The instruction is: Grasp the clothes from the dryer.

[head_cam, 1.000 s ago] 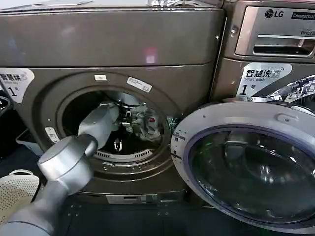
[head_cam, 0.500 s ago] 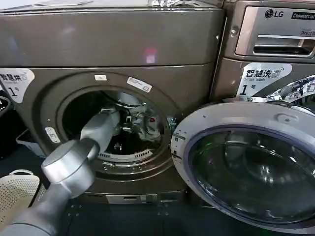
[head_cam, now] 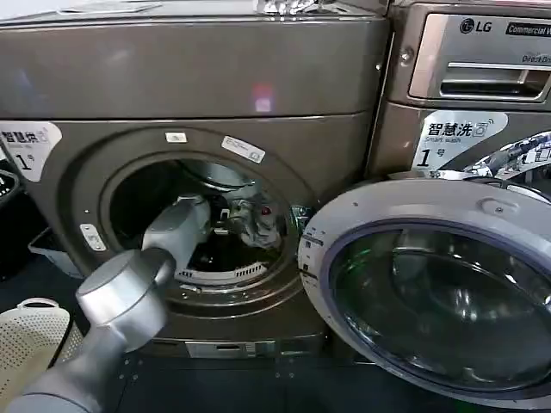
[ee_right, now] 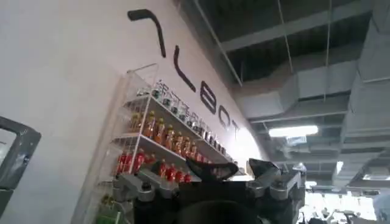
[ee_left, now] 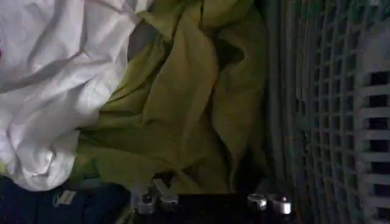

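Note:
The dryer stands with its porthole open, and my left arm reaches into the drum. My left gripper is inside, right beside a whitish-grey garment with a small red mark. In the left wrist view the clothes lie close ahead: the whitish garment, a yellow-green one and a dark navy one. The left gripper is dark there, at the edge of the yellow-green cloth. My right gripper is parked away from the dryer, pointing up at a ceiling, open and empty.
The dryer's round door hangs open to the right of the porthole. An LG machine stands at the right. A white basket sits on the floor at the lower left. The perforated drum wall is close beside the clothes.
My left arm has moved a little lower in the drum. The whitish-grey garment has stayed about where it was.

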You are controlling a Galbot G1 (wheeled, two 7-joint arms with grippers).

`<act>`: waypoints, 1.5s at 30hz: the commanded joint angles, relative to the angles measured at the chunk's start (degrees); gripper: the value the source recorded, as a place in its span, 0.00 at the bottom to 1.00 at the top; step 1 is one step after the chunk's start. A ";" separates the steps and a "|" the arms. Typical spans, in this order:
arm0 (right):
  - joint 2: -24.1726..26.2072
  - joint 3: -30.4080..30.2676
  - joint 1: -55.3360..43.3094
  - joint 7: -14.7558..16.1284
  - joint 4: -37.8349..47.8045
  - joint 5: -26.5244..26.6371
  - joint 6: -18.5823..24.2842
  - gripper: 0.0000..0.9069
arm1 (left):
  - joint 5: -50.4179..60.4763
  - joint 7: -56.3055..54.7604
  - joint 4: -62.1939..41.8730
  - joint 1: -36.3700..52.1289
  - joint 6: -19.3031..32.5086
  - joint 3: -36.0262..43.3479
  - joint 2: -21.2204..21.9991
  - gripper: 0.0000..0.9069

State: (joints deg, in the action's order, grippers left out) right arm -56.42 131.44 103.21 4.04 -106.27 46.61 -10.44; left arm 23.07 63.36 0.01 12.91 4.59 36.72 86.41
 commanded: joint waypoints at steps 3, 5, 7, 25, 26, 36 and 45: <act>0.00 -0.06 -0.12 0.18 0.35 -0.36 0.14 1.00 | 0.53 -0.45 -0.23 -0.60 -0.17 0.32 0.02 0.19; 0.00 -0.08 -0.15 0.23 0.55 -0.52 0.21 1.00 | 0.55 -0.44 -0.24 -0.64 -0.17 0.40 0.03 0.18; -0.05 -0.13 -0.17 0.28 0.55 -0.57 0.23 1.00 | 0.54 -0.46 -0.29 -0.67 -0.17 0.55 0.05 0.16; -0.01 0.04 0.01 0.24 0.64 -0.58 0.22 1.00 | -0.58 -3.42 -0.16 0.00 -1.74 -1.45 0.09 0.00; -0.04 0.06 0.03 0.24 0.61 -0.58 0.22 1.00 | -1.29 -4.38 -0.13 0.15 -2.12 -2.09 0.06 0.00; -0.07 -0.18 -0.04 0.14 0.35 -0.55 0.12 1.00 | -8.98 -8.15 1.96 1.19 -4.87 -7.43 -1.01 0.00; -0.16 -0.63 -0.32 0.15 0.03 -0.57 0.10 1.00 | -15.87 -13.78 5.56 1.16 -7.00 -16.17 -1.89 0.00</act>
State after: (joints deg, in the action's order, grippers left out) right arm -56.50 130.91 103.01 4.23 -106.17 46.05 -10.30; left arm 15.14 55.17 2.26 13.99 -0.36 29.17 85.15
